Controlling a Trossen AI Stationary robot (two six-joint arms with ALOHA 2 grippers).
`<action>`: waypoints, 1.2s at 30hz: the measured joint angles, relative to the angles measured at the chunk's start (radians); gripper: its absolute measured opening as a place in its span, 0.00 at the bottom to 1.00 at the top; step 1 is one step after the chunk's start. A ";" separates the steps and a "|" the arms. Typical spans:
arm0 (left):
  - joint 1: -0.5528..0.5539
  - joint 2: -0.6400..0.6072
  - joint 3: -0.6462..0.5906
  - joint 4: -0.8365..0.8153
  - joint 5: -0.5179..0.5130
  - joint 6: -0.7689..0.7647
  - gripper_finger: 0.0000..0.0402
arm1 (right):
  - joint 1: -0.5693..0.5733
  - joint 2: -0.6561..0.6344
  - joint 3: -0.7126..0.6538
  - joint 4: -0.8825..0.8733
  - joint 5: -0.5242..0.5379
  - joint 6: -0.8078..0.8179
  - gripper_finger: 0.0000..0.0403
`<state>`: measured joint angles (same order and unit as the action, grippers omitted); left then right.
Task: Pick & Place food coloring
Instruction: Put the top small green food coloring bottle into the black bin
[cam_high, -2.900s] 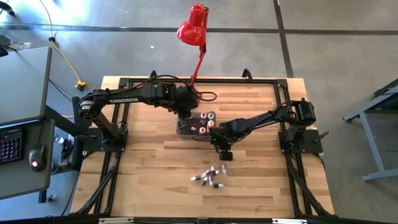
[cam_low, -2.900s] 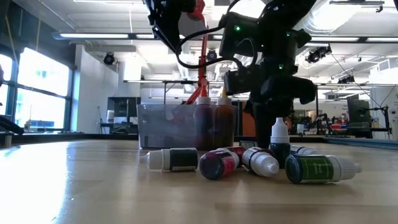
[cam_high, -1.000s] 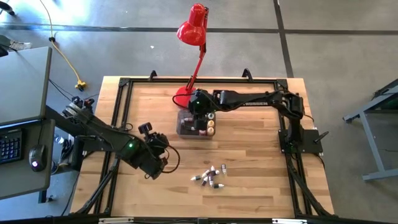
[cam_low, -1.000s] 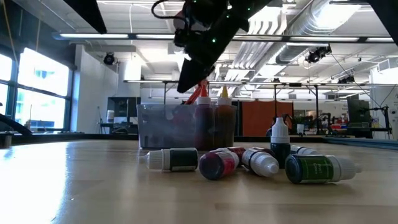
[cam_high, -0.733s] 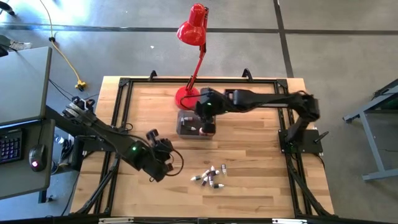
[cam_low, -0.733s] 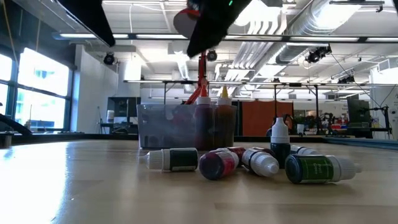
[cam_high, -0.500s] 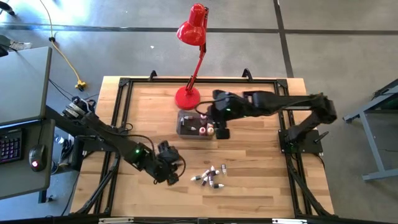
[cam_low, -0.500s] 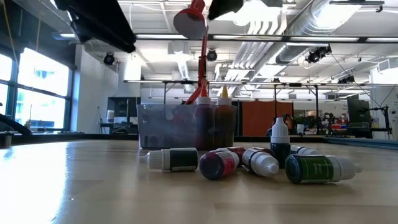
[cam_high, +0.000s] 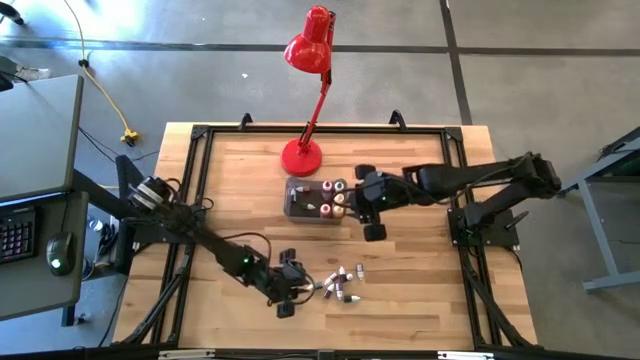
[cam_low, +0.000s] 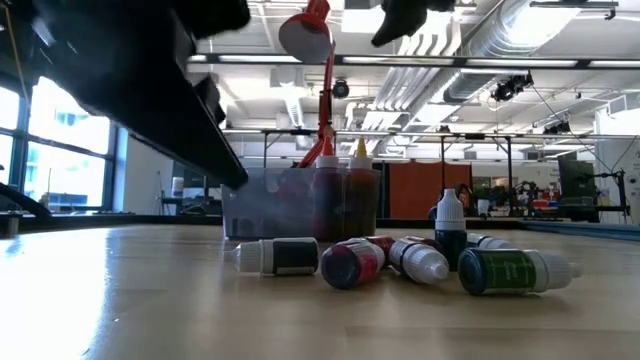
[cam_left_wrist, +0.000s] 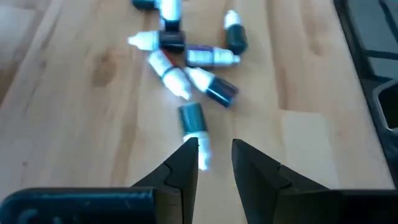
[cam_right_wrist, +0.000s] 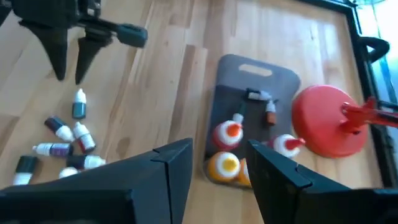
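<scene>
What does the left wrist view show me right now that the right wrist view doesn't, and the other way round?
Only the left wrist view: the close-up from the left gripper, open and empty, close above the nearest lying food coloring bottle.

Only the right wrist view: the grey tub with bottles standing in it, the red lamp base, and the right gripper, open and empty.

Both: the left gripper and the loose cluster of bottles on the wooden table.

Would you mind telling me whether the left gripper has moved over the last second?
Yes. In the high view the left gripper has travelled rightward and toward the table's near side, ending beside the loose bottles, far from the tub.
</scene>
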<state>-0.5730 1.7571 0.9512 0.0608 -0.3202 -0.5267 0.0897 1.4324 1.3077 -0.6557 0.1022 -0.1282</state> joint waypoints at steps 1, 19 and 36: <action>0.004 0.011 0.004 0.011 -0.001 0.000 0.24 | 0.004 0.000 -0.024 0.029 -0.002 0.007 0.35; 0.024 0.069 0.007 0.029 0.033 0.003 0.24 | 0.036 -0.002 -0.105 0.163 0.003 0.067 0.35; 0.023 0.144 0.008 0.081 0.003 0.007 0.24 | 0.036 -0.002 -0.104 0.179 0.000 0.103 0.35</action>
<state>-0.5499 1.9013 0.9592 0.1422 -0.3173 -0.5198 0.1253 1.4307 1.2034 -0.4770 0.1020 -0.0250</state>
